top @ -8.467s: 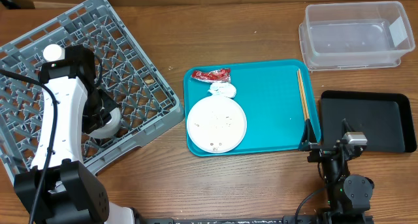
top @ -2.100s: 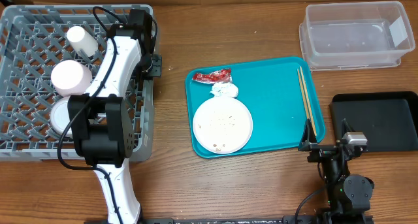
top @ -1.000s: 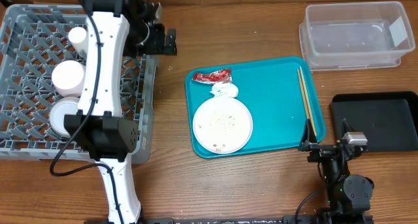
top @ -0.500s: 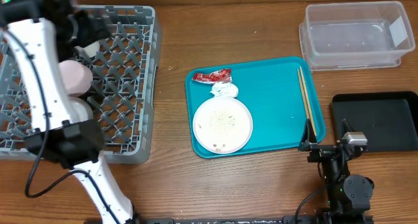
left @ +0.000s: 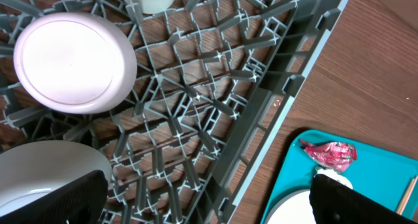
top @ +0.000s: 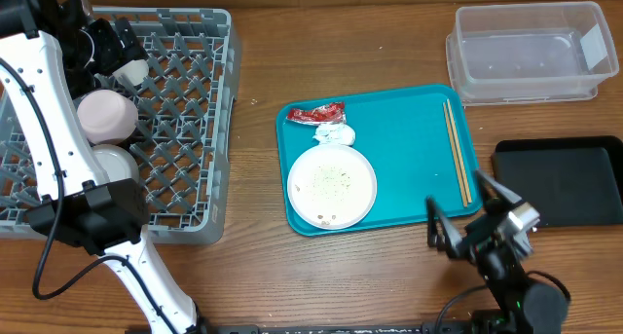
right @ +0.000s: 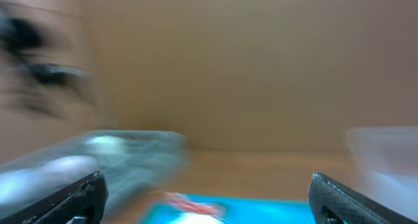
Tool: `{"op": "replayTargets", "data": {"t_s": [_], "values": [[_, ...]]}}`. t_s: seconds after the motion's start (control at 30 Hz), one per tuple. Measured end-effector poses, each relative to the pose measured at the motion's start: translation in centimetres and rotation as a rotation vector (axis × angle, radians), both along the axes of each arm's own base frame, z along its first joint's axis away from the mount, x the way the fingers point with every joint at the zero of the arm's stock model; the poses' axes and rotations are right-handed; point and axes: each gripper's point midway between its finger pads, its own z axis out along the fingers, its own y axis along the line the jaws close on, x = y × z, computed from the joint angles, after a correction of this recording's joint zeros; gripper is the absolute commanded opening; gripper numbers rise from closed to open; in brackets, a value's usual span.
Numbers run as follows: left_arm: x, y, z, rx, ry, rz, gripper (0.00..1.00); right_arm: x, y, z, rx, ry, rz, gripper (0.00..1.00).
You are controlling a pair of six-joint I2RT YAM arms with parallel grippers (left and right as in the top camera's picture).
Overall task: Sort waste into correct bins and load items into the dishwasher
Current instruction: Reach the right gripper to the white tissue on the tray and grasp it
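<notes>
Dish rack [top: 185, 129]: I count three items inside: one cup [top: 131, 71], one upturned bowl [top: 105, 115], one second bowl [top: 112, 164].
Teal tray [top: 409, 178]: one plate [top: 331, 185], wrapper [top: 316, 112], tissue [top: 333, 134], chopstick pair [top: 456, 149].
Left gripper [left: 206, 198]: over rack, fingers spread, empty.
Right gripper [top: 465, 212]: tilted beside tray, spread, empty.

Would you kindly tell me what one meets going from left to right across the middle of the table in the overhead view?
grey dish rack → large white plate → chopsticks → black tray. The clear tub is left out, since it sits at the back of the table, above the middle.
</notes>
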Motion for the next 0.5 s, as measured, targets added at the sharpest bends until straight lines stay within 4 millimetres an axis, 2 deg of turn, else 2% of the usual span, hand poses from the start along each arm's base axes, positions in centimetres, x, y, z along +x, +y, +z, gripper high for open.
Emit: {"op": "replayTargets", "data": {"t_s": [0.07,0.13,0.27,0.33,0.4,0.5], "values": [[0.0,0.0,0.0,0.0,0.0,0.0,1.0,-2.8,2.1,3.0,0.031,-0.114,0.174,1.0],[0.0,0.0,0.0,0.0,0.0,0.0,1.0,-5.0,2.9,5.2,0.068,-0.193,0.271,1.0],[0.0,0.0,0.0,0.0,0.0,0.0,1.0,-7.5,1.7,9.2,0.23,-0.31,0.304,1.0],[0.0,0.0,0.0,0.0,0.0,0.0,1.0,-7.2,0.7,9.9,0.312,-0.306,0.277,1.0],[0.0,0.0,0.0,0.0,0.0,0.0,1.0,-5.7,-0.5,9.9,0.403,-0.235,0.218,1.0],[0.0,0.0,0.0,0.0,0.0,0.0,1.0,-3.6,-1.5,10.3,0.442,-0.129,0.137,1.0]]}}
